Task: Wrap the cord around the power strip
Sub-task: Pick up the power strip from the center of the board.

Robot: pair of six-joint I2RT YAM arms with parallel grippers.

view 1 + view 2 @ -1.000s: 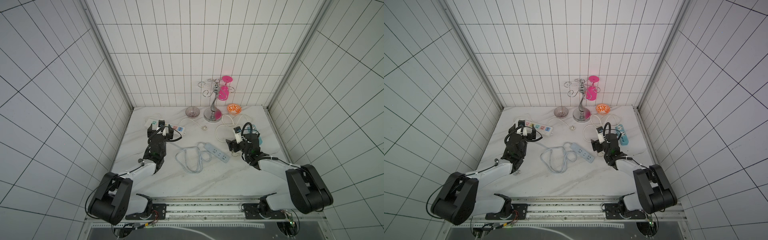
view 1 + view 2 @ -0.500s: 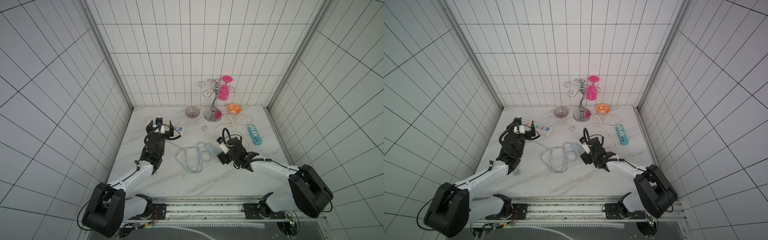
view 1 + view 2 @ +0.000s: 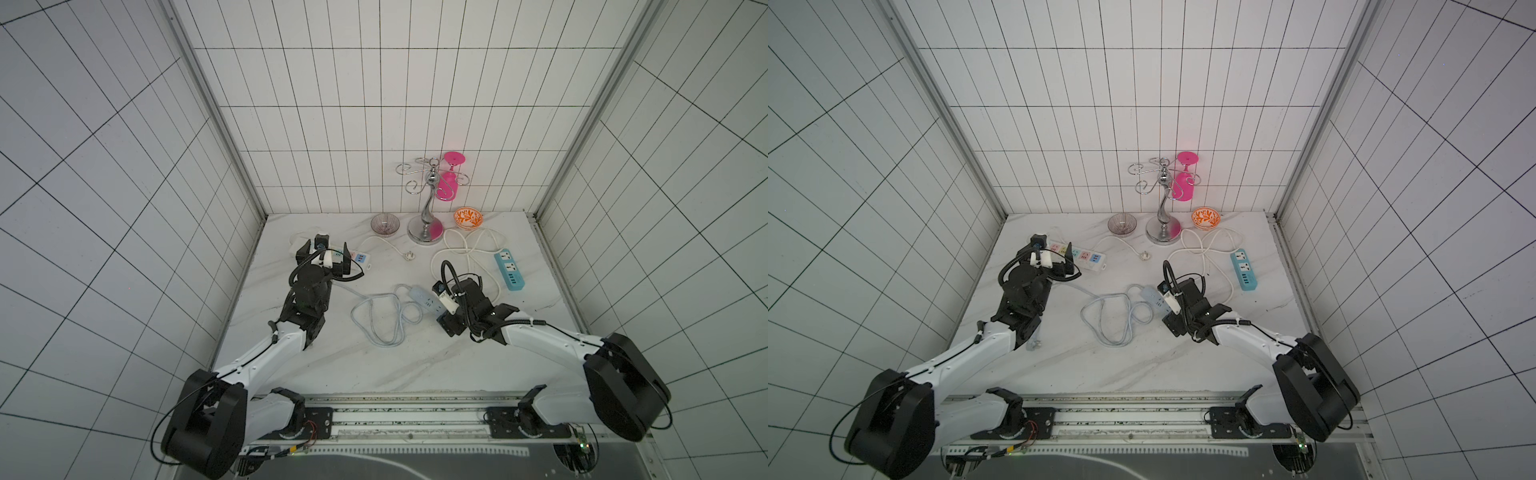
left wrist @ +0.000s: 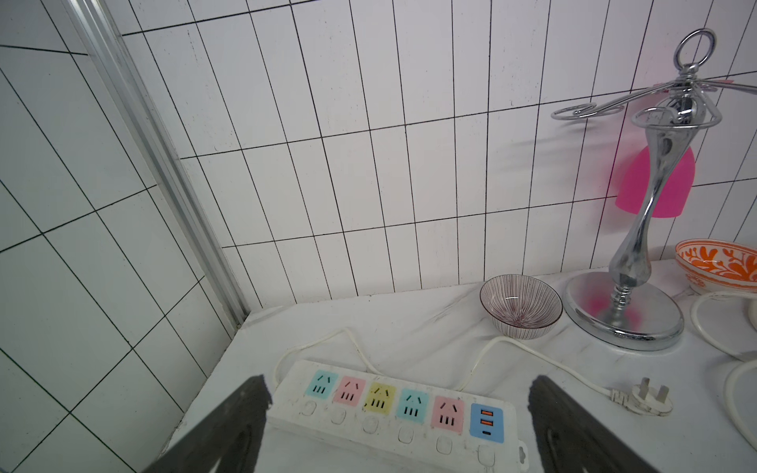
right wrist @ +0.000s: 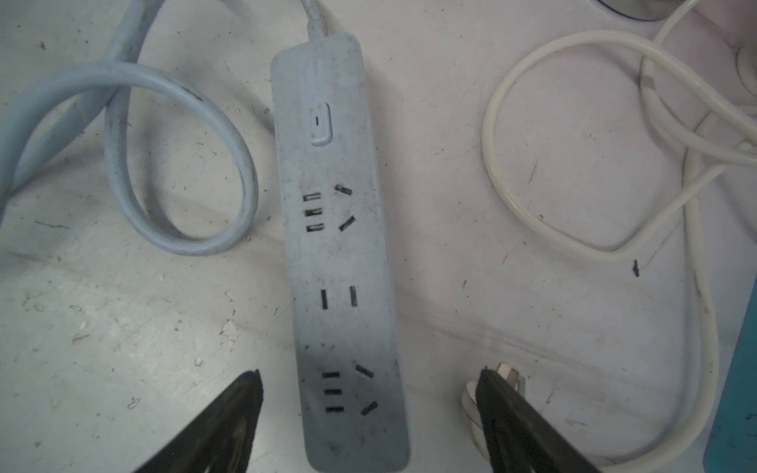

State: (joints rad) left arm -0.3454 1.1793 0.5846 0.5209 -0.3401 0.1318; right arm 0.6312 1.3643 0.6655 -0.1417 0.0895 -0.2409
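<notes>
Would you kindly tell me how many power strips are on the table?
3: the pale strip mid-table, the white strip at the back left, the bright blue strip at the right; none seems hidden.

White arm links (image 3: 266, 353), black joints (image 3: 623, 386), looped black cables (image 3: 445, 270)

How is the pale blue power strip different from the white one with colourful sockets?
The power strip is plain pale blue-grey; the white strip has teal, pink and yellow socket patches. The power strip has three socket groups; the white strip has five, plus a USB panel. The power strip's cord is thick and pale blue; the white strip's cable is thin and white. Both lie flat on the table.
</notes>
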